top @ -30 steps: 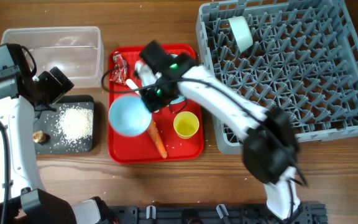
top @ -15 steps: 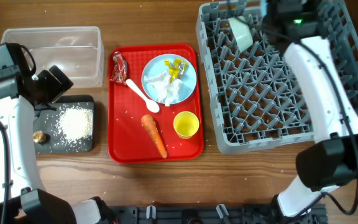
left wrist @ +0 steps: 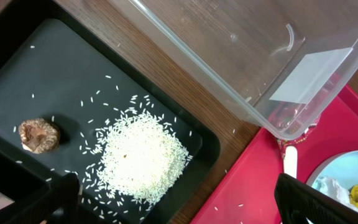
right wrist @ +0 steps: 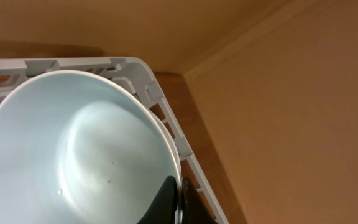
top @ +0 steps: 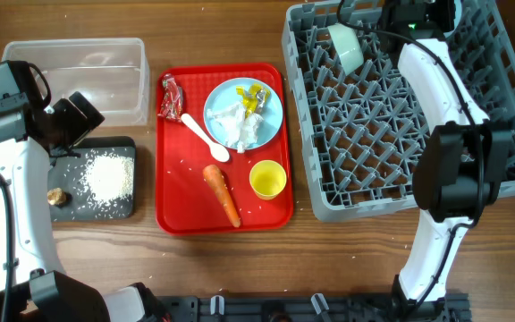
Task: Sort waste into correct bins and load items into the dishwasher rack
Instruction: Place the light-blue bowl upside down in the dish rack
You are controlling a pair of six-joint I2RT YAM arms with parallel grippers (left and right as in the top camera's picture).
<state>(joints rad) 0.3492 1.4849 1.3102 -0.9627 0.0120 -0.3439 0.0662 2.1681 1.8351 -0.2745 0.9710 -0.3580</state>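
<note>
1. My right pincer (right wrist: 178,202) still pinched the bowl (right wrist: 73,155) by its rim, now at the rack (right wrist: 120,63), upper right overhead, off the red tray (top: 173,215).
2. My left pincer (left wrist: 178,185) stayed spread over the rice (left wrist: 142,158), left.

we see light blue bowl (right wrist: 73,149) tilted at grey rack (right wrist: 135,65) corner, rice pile (top: 111,175) and brown lump (top: 56,196) on black tray (top: 70,206)

Wooden table (top: 329,259), clear plastic tub (top: 74,43), glossy red tray (top: 181,213)
</note>
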